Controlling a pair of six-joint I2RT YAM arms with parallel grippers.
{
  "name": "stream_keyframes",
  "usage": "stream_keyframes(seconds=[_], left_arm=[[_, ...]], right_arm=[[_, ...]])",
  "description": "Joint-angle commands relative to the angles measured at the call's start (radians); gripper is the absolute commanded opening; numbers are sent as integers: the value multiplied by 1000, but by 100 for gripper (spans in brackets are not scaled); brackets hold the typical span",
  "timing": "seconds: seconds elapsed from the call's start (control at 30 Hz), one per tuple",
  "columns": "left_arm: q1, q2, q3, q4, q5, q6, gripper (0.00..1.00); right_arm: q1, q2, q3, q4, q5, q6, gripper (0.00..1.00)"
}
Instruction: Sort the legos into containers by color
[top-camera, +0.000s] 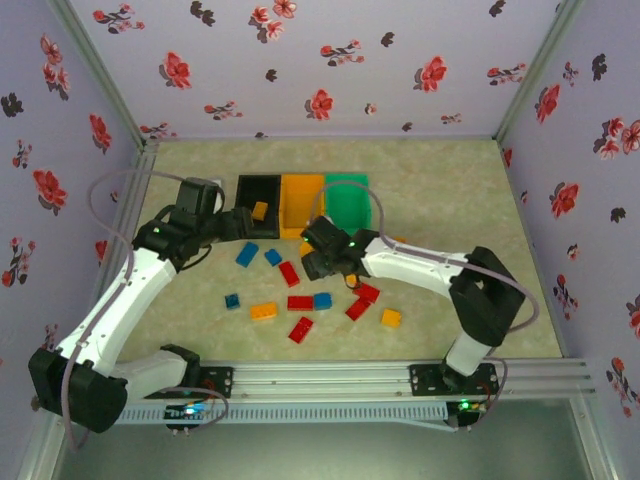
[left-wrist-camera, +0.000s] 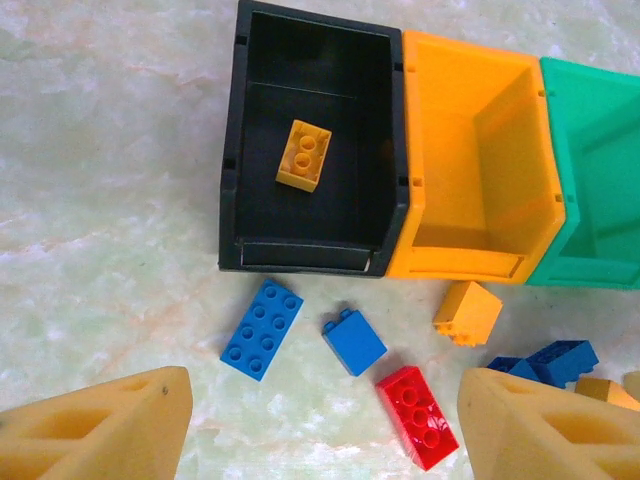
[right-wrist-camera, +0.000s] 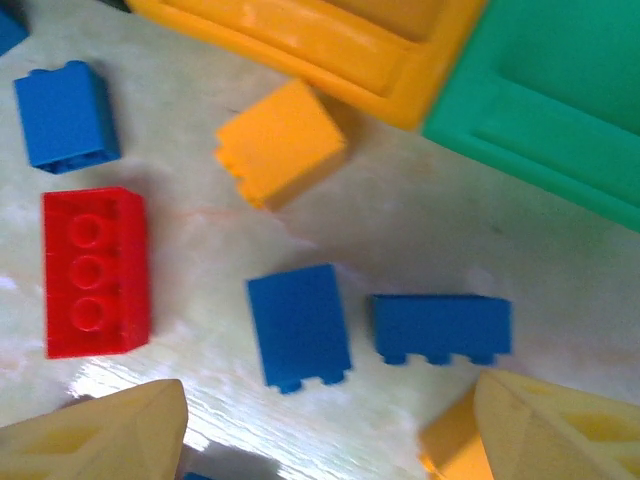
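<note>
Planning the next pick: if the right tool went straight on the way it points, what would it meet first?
Probably the squarish blue brick centred ahead of the open right tool; depth is unclear.

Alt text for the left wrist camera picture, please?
One orange-yellow brick lies in the black bin, with an orange bin and a green bin beside it. In front, loose bricks in blue, red and orange lie on the table; the left gripper is open.
</note>
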Motion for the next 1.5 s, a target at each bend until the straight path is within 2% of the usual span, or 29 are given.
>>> stream_keyframes(seconds=[0.0,0.47,1.33,1.47], left_arm=[[-6,-8,16,-44,-22,8,71],[-6,-30,15,-70,-30,18,75],[-5,-47,-3,-87,-39,24,76],[-5,-49,-2,-92,-40,22,76]], right_arm=[[15,63,58,-22,16,-38,73],[23,208,138,-50,98,-21,63],[22,266,159,-59,62,-32,37],[22,265,166,-68,66,-32,30]])
